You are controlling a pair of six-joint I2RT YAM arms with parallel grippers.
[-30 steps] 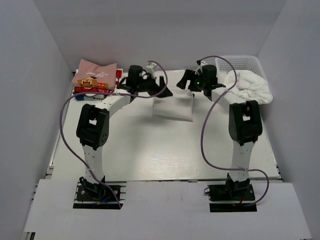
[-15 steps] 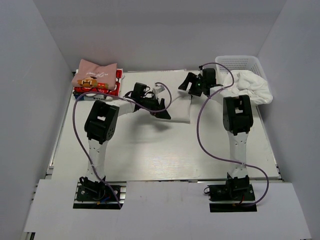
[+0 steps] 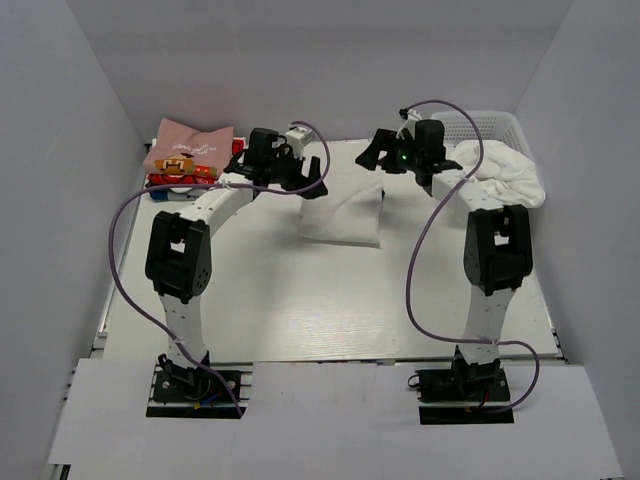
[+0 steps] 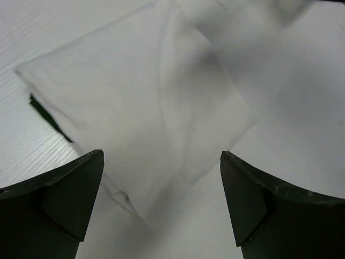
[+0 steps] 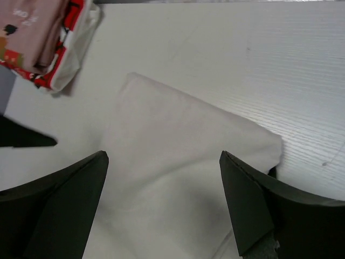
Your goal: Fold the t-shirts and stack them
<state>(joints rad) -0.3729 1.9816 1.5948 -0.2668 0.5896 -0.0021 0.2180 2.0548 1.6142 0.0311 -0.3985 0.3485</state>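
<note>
Though grey-walled, white table [image 3: 330, 300] beneath folded shirt [image 3: 345, 215].

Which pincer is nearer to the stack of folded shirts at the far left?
Left. The left pincer is by the folded white shirt's left corner, toward the stack; the right pincer by its right corner.

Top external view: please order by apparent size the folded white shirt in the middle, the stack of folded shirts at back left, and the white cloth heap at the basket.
1 and 2. Stack of folded shirts and white cloth heap: they look about alike, so I do not rank them.
3. Folded white shirt: somewhat smaller.
</note>
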